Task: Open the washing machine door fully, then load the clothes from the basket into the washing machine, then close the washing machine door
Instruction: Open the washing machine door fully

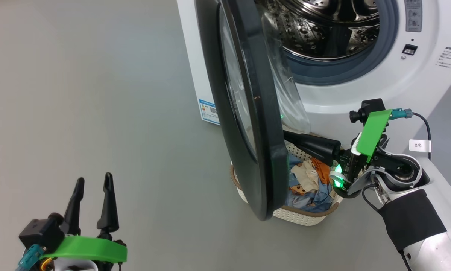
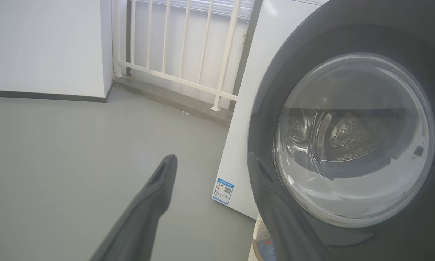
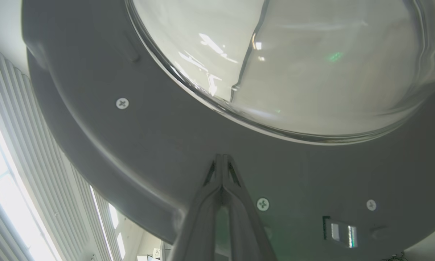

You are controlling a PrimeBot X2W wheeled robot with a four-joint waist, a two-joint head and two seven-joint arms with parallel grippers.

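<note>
The washing machine stands at the top right, and its steel drum shows. The washing machine door hangs partly open, edge-on to me, with its black rim over the basket. The clothes lie in the basket, light blue with cream and orange patches. My right gripper is shut and empty, its tips against the door's inner face just below the glass bowl. At the lower left my left gripper stands open and empty, well left of the door's outer side.
Open grey floor spreads to the left of the machine. A white railing and a wall stand behind it. A blue label is stuck low on the machine's front. A cable with a white tag runs past my right wrist.
</note>
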